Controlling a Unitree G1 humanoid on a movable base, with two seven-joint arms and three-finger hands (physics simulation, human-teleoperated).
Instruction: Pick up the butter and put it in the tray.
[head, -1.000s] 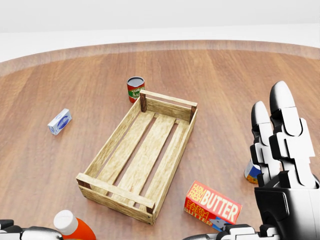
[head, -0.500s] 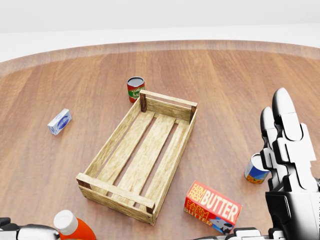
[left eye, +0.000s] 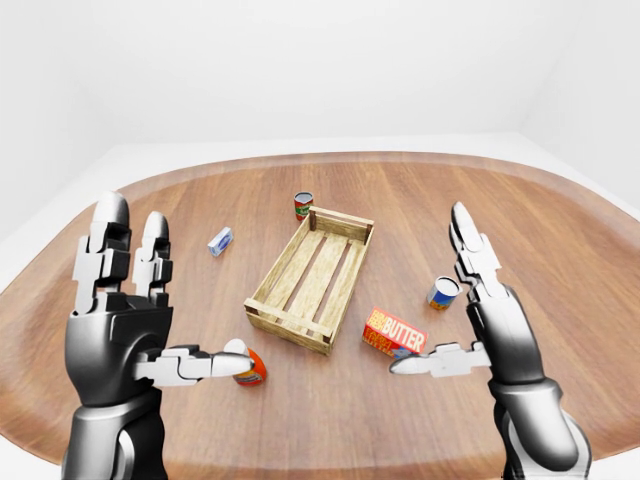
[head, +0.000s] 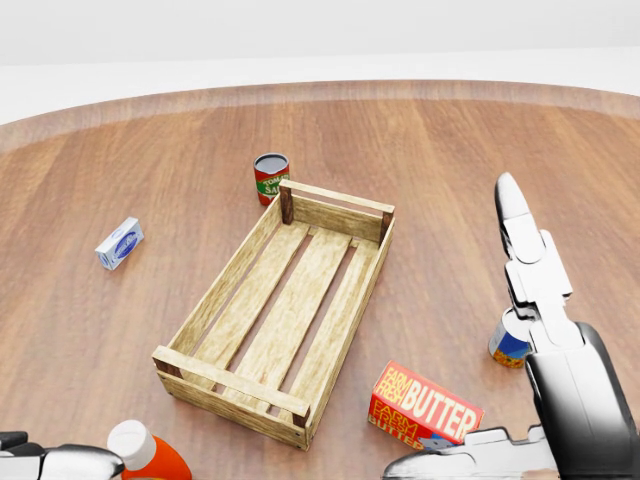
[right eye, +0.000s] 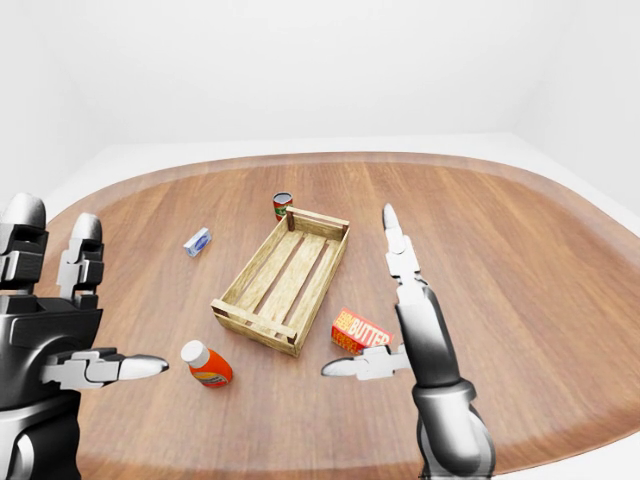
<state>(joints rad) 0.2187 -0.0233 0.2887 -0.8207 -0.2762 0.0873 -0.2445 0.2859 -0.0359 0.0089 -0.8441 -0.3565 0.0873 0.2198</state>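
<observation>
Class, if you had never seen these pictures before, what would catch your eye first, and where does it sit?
The wooden tray stands empty in the middle of the round table, its slats running diagonally. At the bottom of the head view, right of the tray's near corner, lies the red butter box. The robot's two big grey hands, left hand and right hand, are raised with fingers open, holding nothing.

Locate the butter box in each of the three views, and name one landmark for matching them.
Left-eye view: butter box lies right of centre, beside the wooden tray's near right corner.
Head view: butter box sits at the bottom, right of centre.
Right-eye view: butter box is just right of centre, partly behind the right hand.
Shared landmark: the tray's near right corner.
</observation>
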